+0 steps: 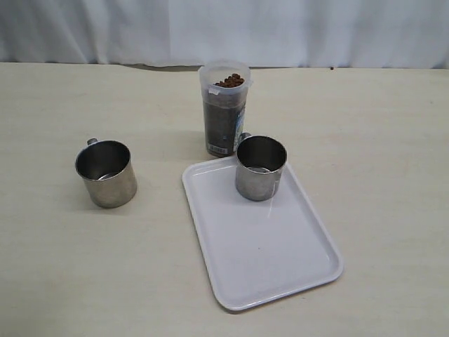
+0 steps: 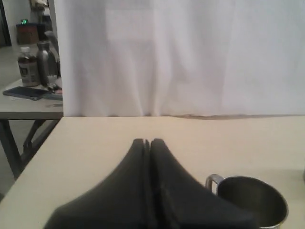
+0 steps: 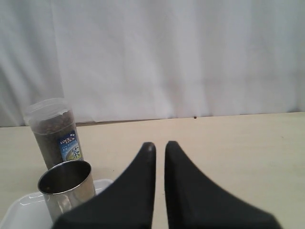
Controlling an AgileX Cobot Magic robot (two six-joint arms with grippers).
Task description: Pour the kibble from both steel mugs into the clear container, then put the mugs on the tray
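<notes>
The left gripper (image 2: 147, 141) sat low and level, aimed at twelve o'clock from the near side. Its two dark fingers (image 2: 128, 186) were pressed flat together from the broad base up to the tips, with only a thin seam between them. The right gripper (image 3: 157, 144) was held the same way, level and aimed at twelve o'clock, but its tapered black fingers stood narrowly parted, with a slim, even slit running down their length. Both wrists looked straight, with no visible roll.

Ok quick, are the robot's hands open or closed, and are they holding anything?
Left hand: closed, empty.
Right hand: open just a crack, empty.
</notes>
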